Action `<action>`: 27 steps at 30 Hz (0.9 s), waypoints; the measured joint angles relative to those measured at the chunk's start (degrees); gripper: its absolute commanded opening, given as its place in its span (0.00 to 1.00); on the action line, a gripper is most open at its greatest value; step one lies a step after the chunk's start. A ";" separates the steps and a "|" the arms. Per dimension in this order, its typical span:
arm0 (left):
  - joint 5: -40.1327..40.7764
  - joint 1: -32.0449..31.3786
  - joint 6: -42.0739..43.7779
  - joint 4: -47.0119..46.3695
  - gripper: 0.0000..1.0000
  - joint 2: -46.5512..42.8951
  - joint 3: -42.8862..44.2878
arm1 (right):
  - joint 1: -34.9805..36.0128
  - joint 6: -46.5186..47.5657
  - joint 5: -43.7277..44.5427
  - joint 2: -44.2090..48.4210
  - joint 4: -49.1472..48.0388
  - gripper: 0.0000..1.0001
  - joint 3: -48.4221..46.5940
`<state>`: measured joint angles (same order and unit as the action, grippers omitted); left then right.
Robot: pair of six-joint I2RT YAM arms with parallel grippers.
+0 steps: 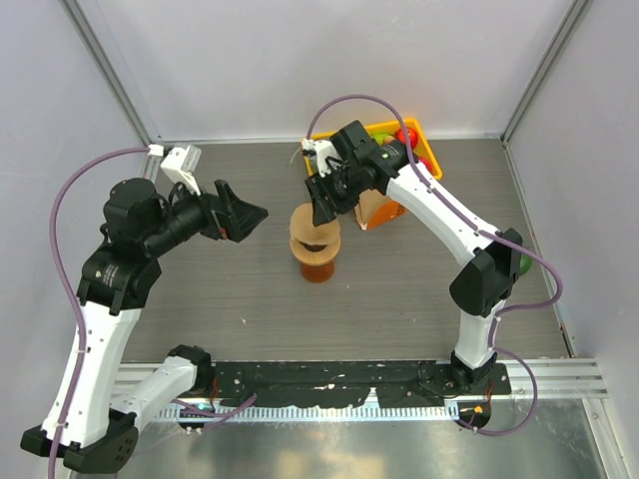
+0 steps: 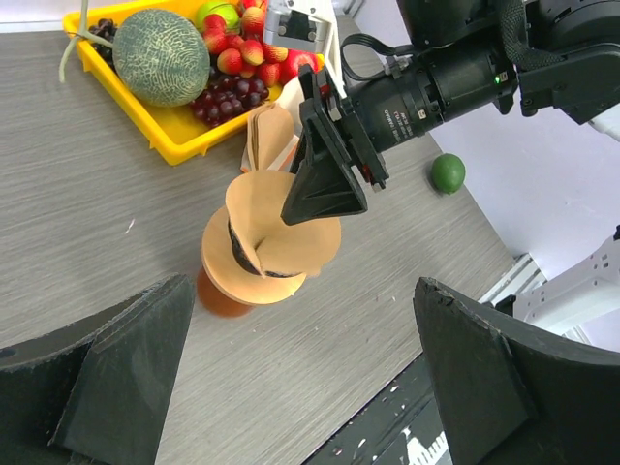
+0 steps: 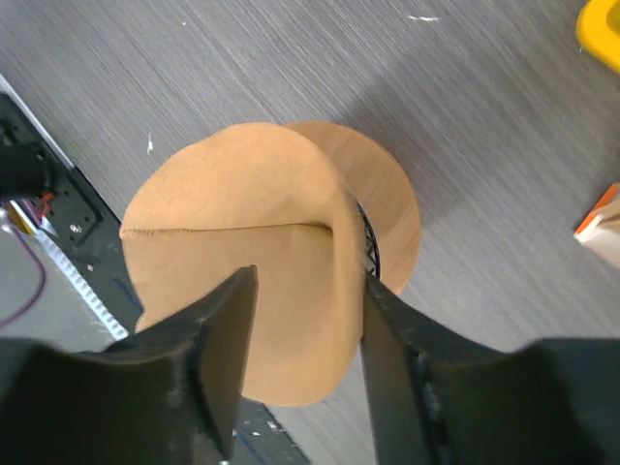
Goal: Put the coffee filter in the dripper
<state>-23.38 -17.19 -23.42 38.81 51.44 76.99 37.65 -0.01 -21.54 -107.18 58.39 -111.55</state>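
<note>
The right end effector (image 3: 308,281) stands part-open astride the coffee filter (image 3: 232,194), which rests in the dripper (image 3: 366,247) (print on the carton (image 3: 601,228) is unreadable). The left end effector (image 2: 300,295) gapes wide, empty.

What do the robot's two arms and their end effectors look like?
The left arm and right arm have white link shells and black joint housings. A purple cable loops along each. The left end effector and right end effector are black, each with two wedge-shaped fingers. A white module sits by the left wrist.
</note>
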 measured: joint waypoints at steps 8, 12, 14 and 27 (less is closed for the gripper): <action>0.48 0.61 1.05 1.18 1.00 -1.33 -0.28 | -0.55 1.36 2.21 -0.02 1.09 0.77 -2.73; 0.98 1.88 1.36 1.55 1.00 -1.33 -0.57 | -0.74 5.27 2.34 1.95 1.25 0.73 -4.39; 1.18 2.64 1.38 1.77 1.00 -1.33 -0.59 | -0.66 8.11 2.36 3.63 1.31 0.67 -4.59; 0.70 8.31 1.40 3.39 0.97 -0.61 -0.59 | 8.33 21.57 5.68 5.51 0.76 0.16 -1.51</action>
<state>-22.68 -8.88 -22.02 42.19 50.83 76.40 45.98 21.56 -15.86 -101.67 59.16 -113.06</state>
